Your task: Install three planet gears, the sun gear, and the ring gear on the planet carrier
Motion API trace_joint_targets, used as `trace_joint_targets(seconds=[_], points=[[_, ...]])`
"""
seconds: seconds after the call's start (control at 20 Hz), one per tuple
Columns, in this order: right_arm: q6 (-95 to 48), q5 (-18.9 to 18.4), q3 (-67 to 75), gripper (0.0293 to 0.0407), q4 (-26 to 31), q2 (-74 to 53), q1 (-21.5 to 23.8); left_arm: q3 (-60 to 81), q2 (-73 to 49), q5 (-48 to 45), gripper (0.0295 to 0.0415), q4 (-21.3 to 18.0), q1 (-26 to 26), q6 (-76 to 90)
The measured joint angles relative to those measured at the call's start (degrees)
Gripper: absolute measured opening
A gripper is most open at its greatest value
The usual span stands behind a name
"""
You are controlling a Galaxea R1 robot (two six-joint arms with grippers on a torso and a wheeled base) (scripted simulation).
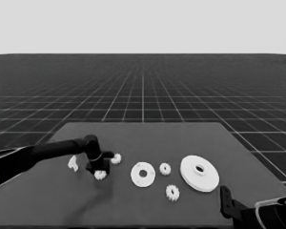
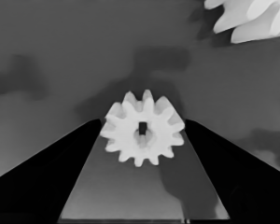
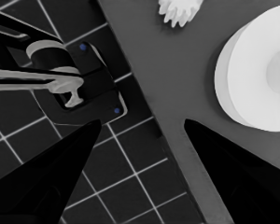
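Your left end effector [image 1: 99, 171] stands at the left of centre in the head view, low over the desk [image 1: 47, 205], with one gear [image 1: 100, 175] at its fingertips. In the left wrist view that gear [image 2: 143, 128] sits squarely between the two wedges, its teeth reaching each finger [image 2: 60, 163]; whether the pads actually press it is hard to tell, though the fingers are spread wide, so don't count on a grasp yet. Whether the gear rests on the desk or is lifted cannot be told.

A second gear [image 1: 116, 159] lies just beside the end effector, toward the upper right of it, and shows as the toothed edge in the upper right corner of the left wrist view. The thin white piece [image 1: 73, 163] lies to its left, apart from it.

The smaller round part [image 1: 143, 174] lies near the picture's centre, to the right of the gear between your left fingers and well clear of it; nothing sits on it yet, so all gears remain to be installed. Two more gears [image 1: 165, 168] [image 1: 172, 192] lie between it and the larger round part [image 1: 199, 172], which waits at the right, presumably because it goes on last.

Your right end effector [image 3: 142, 128] is parked at the lower right corner, fingers spread wide and empty, over the desk's edge.
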Motion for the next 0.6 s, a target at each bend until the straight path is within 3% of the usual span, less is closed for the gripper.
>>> trace_joint_targets(seconds=[0.1,0.2,0.6], points=[[0.0,0.0,0.0,0.0385,0.0,0.0,0.0,-0.12,0.05,-0.08,0.0385,0.07,0.08,0.04],[0.0,0.0,0.0,0.0385,0.0,0.0,0.0,-0.16,0.06,-0.1,0.0314,0.09,0.11,0.06],[0.0,0.0,0.0,0.0385,0.0,0.0,0.0,-0.18,0.06,-0.11,0.0312,0.11,0.09,0.07]])
